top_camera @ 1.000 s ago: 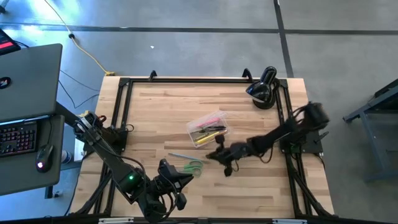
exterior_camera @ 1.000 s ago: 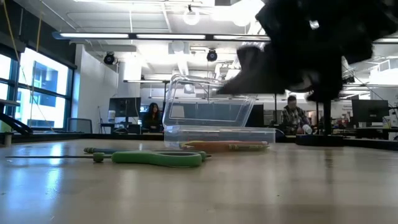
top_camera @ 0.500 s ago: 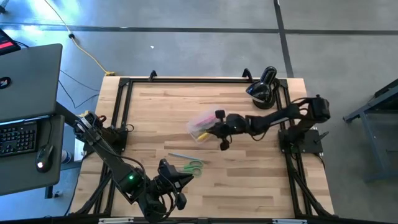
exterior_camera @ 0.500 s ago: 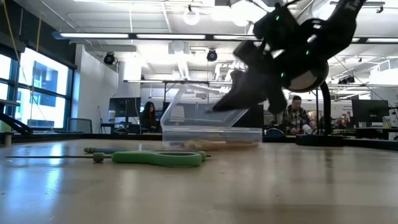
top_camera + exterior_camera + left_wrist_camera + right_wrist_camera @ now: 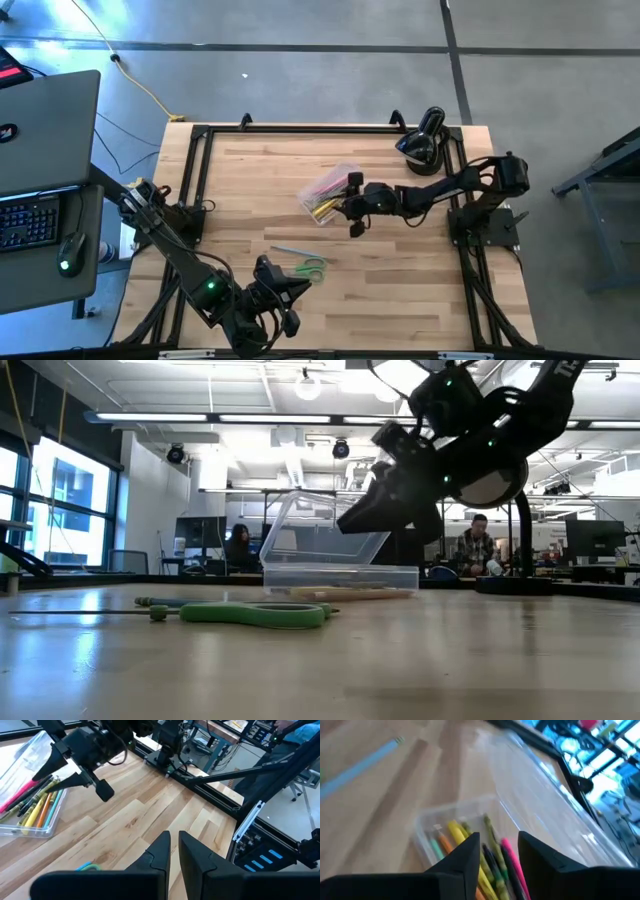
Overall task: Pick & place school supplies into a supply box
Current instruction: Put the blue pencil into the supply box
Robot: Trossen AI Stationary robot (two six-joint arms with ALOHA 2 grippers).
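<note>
Right gripper [image 5: 352, 205] over the supply box [image 5: 330, 196], fingers apart and empty.
Left gripper [image 5: 285, 300] waits at the near edge, fingers nearly together; green-handled scissors [image 5: 309, 268] and a blue pencil [image 5: 287, 252] lie between; pencils [image 5: 470, 851] fill the box mid-table; black rounded device [image 5: 424, 142] far right.

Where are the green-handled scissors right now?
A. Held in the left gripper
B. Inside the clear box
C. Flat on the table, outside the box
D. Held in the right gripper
C: the green-handled scissors lie flat on the wood between the clear box and the left gripper, touched by neither gripper.
</note>
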